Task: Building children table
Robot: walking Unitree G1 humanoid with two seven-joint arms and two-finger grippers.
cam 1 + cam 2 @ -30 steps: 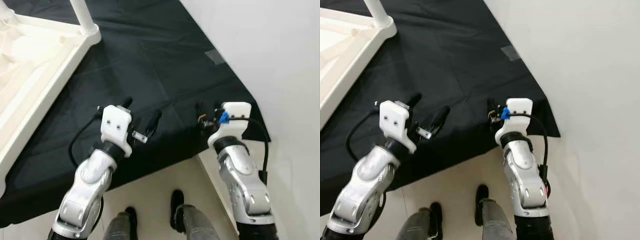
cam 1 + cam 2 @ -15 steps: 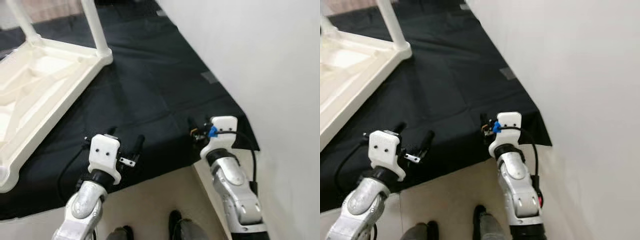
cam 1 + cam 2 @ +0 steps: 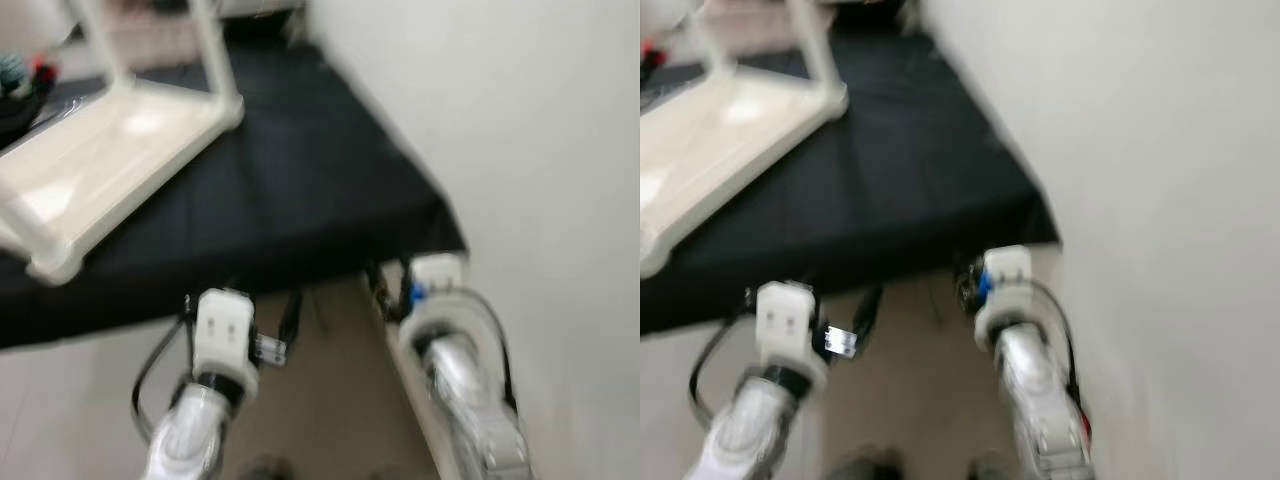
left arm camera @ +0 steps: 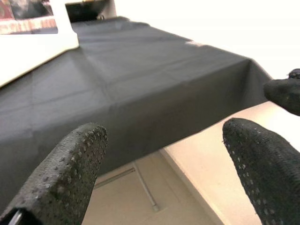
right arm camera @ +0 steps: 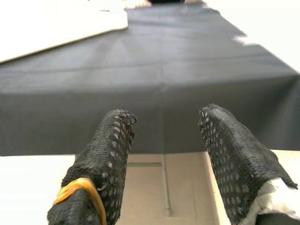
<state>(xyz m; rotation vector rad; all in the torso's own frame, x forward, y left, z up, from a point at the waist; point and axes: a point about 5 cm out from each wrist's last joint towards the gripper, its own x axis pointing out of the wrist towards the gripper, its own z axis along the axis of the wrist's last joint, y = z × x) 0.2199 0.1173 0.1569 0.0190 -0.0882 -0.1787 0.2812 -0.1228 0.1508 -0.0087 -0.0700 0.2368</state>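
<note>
Head views, blurred: an upturned white children's table (image 3: 110, 150) lies on a black cloth (image 3: 300, 200), legs up, beside a white wall (image 3: 520, 150); the left gripper (image 3: 268, 320) and right gripper (image 3: 965, 285) hang near the cloth's edge over pale floor (image 3: 330, 400). Left wrist view: fingers (image 4: 70, 164) wide apart, empty. Right wrist view: fingers (image 5: 110, 150) moderately parted, empty.
</note>
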